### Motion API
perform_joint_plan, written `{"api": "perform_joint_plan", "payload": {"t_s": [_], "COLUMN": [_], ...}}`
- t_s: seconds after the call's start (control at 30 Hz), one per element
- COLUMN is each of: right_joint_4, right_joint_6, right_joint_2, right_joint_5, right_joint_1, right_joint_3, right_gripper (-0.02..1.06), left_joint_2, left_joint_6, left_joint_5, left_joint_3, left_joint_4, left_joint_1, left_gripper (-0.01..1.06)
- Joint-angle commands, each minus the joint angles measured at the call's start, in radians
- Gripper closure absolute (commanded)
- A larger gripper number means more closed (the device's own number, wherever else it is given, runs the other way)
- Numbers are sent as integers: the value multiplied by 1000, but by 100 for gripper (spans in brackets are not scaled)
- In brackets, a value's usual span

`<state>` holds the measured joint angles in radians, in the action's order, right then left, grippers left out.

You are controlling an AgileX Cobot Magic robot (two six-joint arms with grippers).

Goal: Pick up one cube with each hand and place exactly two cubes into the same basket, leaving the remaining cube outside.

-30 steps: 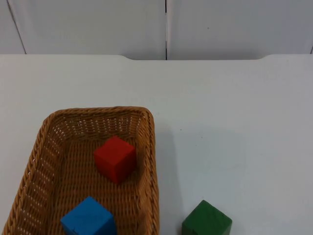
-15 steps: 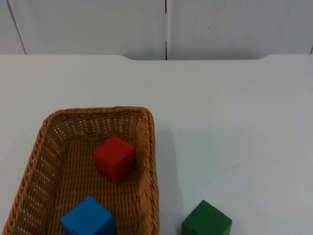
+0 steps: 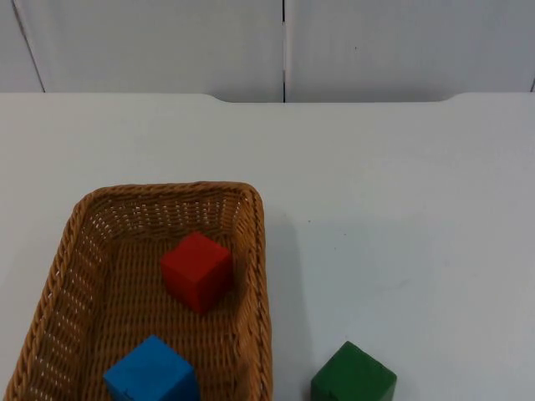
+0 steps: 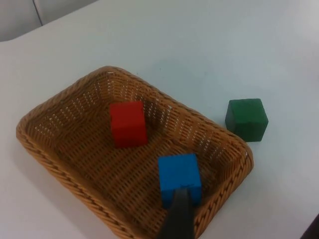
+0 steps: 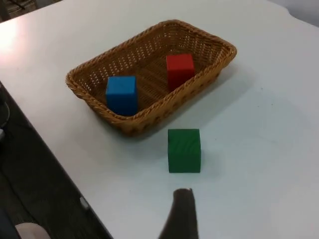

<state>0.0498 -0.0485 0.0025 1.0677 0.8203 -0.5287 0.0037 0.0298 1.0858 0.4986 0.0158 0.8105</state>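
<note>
Red cube (image 3: 197, 271) and blue cube (image 3: 152, 373) inside the wicker basket (image 3: 251, 251); red nearer the basket's far end, blue nearer its near end, the two apart. Green cube (image 3: 354, 376) on the table (image 3: 401, 184), just outside the basket's right wall, near the table's front edge. Left gripper (image 4: 177, 219) high up and short of the basket; no contact. Right gripper (image 5: 182, 211) above bare table, well away from the green cube (image 5: 184, 149). Opening of either gripper: open, but how far cannot be told, nothing seen in its hold.

Cubes solid-coloured, sharp-edged, matte. Basket rectangular, brown woven, rounded corners, braided rim.

Table white, plain, ending at a grey partition wall (image 3: 167, 42) with a vertical seam.
</note>
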Motion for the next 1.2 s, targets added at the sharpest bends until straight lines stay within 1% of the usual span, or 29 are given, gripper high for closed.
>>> {"api": "perform_joint_plan", "payload": {"t_s": [0.0,0.2,0.23,0.27,0.3,0.37,0.4,0.43,0.47,0.5,0.6,1.17], "right_joint_4": [-16,-22,-22,-22,-22,-22,-22,-22,-22,-22,-24,-22], "right_joint_6": [9,19,19,19,19,19,19,19,19,19,19,19], "right_joint_2": [-2,-2,-2,-2,-2,-2,-2,-2,-2,-2,-2,-2], "right_joint_5": [-1,1,1,1,1,1,1,1,1,1,11,11], "right_joint_1": [4,4,4,4,4,4,4,4,4,4,4,4], "right_joint_3": [2,4,4,4,4,4,4,4,4,4,14,14], "right_gripper": [38,38,38,38,38,36,32,26,26,21,0,-1], "left_joint_2": [-4,-4,-4,-4,-4,-4,-4,-4,-4,-4,-4,-4], "left_joint_6": [0,0,0,0,0,0,0,0,0,0,0,0], "left_joint_5": [-11,-11,-11,-11,-11,-11,-11,-11,-11,-11,-11,-11], "left_joint_3": [-4,-4,-4,-4,-4,-4,-4,-4,-4,-4,-4,-4], "left_joint_4": [-9,-16,-16,-16,-16,-16,-16,-16,-16,-16,-16,-16], "left_joint_1": [2,2,2,2,2,2,2,2,2,2,2,2], "left_gripper": [32,32,29,20,20,6,-1,0,0,0,0,0]}}
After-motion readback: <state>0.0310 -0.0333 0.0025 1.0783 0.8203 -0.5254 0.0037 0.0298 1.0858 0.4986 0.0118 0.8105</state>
